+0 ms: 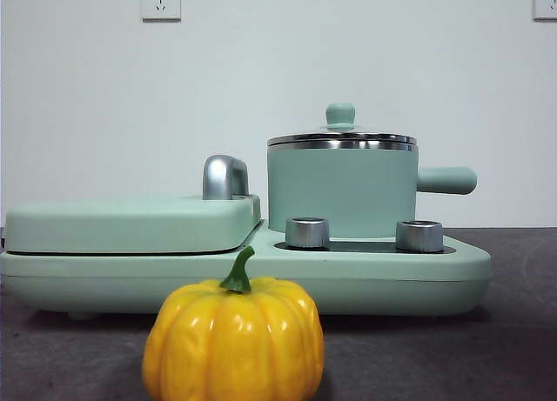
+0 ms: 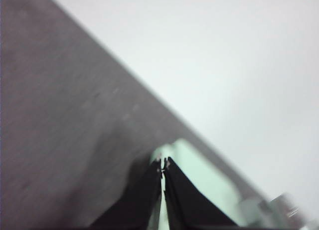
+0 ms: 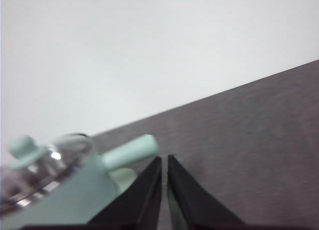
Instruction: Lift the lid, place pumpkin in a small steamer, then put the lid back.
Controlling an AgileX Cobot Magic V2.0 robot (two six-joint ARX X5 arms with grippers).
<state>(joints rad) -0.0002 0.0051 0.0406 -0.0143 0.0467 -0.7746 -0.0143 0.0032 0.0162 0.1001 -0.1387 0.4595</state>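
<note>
Front view shows the lid point(image 1: 341, 138) seated on the small steamer point(image 1: 341, 192) and the pumpkin point(image 1: 233, 340) at the tabletop's near edge. Both the left gripper point(image 2: 163, 165) and right gripper point(image 3: 164, 160) have fingers closed, empty. Next, I judge: grasp the lid's knob.

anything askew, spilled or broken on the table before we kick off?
Nothing stands out. The lid sits level on the small steamer, the pumpkin stands upright on the table in front of the appliance base, and nothing is spilled.
</note>
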